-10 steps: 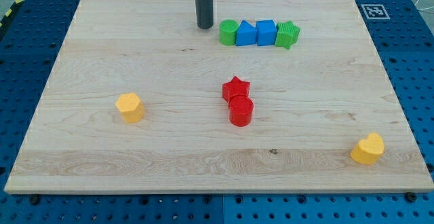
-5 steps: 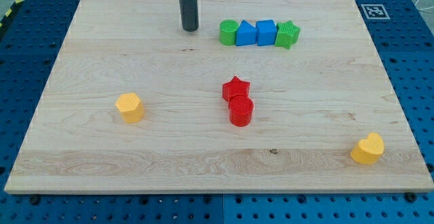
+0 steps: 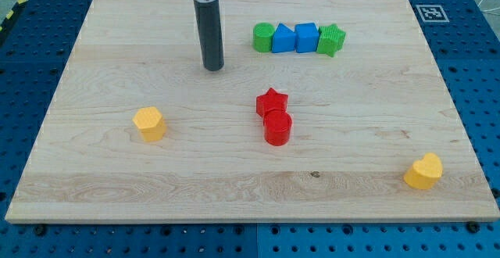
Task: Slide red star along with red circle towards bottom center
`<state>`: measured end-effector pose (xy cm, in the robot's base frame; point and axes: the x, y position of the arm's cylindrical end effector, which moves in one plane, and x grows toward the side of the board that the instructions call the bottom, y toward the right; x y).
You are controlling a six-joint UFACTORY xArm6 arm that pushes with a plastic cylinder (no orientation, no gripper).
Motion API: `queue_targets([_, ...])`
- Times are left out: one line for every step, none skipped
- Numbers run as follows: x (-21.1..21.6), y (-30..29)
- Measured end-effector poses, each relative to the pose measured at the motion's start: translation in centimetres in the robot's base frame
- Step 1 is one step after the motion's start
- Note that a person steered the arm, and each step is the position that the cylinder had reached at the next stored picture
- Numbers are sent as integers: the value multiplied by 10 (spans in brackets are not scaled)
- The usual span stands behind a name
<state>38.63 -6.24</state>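
My tip [image 3: 213,68] sat upper left of the touching red star [image 3: 272,102] and red circle [image 3: 277,127]; the rod's top was in view, and it carried no gripper.

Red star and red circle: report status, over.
My tip on the board, up-left of red star, no contact. Red circle touching the star's lower side, mid-board. Nothing between the pair and the bottom edge.

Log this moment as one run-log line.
tip: up-left of red star, no contact | red circle: touching star, below it | push: not begun
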Motion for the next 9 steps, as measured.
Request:
queue_targets([10,3])
queue_targets([22,7])
queue_targets([22,28])
queue_targets([22,33])
queue_targets([23,33])
queue_targets([24,35])
queue_targets([24,36])
queue_targets([24,37])
queue_targets([24,48])
